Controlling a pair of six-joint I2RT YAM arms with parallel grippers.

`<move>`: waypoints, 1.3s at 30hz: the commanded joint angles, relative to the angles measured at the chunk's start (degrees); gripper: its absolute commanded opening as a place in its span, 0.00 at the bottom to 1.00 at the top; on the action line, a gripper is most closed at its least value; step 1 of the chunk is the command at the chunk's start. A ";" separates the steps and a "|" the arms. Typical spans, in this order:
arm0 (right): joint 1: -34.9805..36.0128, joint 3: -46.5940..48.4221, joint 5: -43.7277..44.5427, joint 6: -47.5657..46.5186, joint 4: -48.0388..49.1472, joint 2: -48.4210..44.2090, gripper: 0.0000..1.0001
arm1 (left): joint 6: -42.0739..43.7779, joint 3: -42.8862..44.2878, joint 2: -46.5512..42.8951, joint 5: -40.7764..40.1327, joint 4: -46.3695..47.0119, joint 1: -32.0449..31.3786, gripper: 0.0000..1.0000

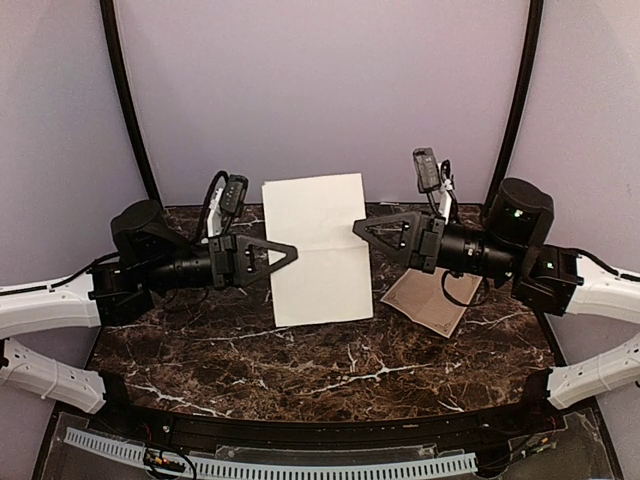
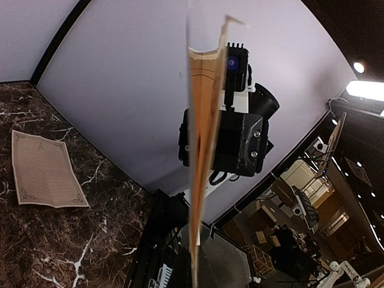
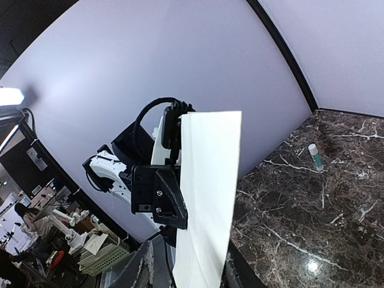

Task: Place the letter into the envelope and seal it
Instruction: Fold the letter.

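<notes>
Letter (image 1: 318,275), pale creased paper sheet: raised at frame centre. Left gripper (image 1: 291,253) clamped on one edge; right gripper (image 1: 359,230) at the other, jaws part open. We feared a one-sided release swinging it loose.

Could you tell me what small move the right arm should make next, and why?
Probably close the right pincer on the letter's edge: the left pincer is shut on its opposite edge, holding it upright.
</notes>
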 commanded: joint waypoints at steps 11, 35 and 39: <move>0.15 1.56 -0.01 -0.21 -1.74 1.31 0.00 | 3.86 5.51 4.88 9.01 -4.82 -0.24 0.11; 0.03 -3.76 12.29 8.05 -1.85 -3.55 0.00 | 1.19 1.09 2.81 8.98 0.14 -0.33 0.00; -0.08 -4.67 12.70 8.75 -2.11 -4.32 0.00 | 1.36 1.82 2.99 8.72 -1.28 -0.29 0.00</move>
